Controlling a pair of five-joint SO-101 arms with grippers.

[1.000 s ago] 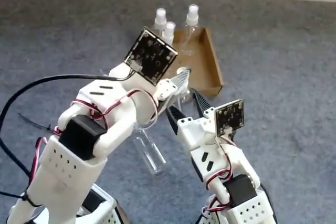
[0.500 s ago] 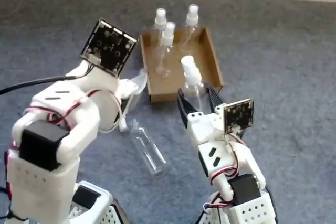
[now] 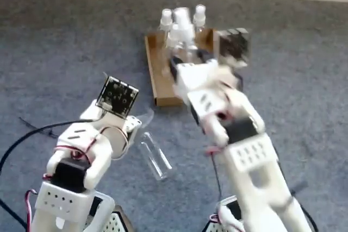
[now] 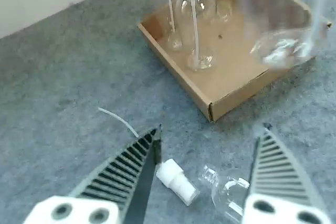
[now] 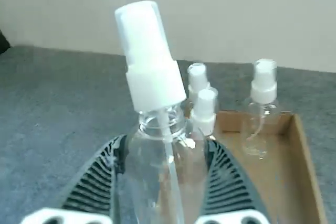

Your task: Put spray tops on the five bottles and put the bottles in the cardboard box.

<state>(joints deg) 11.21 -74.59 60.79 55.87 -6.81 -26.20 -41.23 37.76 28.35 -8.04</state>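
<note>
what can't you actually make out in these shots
High view: the right arm is motion-blurred and covers much of the cardboard box; how many bottles stand inside is unclear.
Left wrist view: the capless bottle is cut off by the frame edge.
Right wrist view: the gripper and the frame edge hide the box's near part; the held bottle's base is out of frame.

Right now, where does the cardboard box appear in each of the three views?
High view: the cardboard box lies far centre, partly under the right arm.
Left wrist view: the box beyond the open left gripper and the loose spray top.
Right wrist view: the box behind the bottle held in the right gripper.
Shared landmark: the capped bottles standing in it.
</note>
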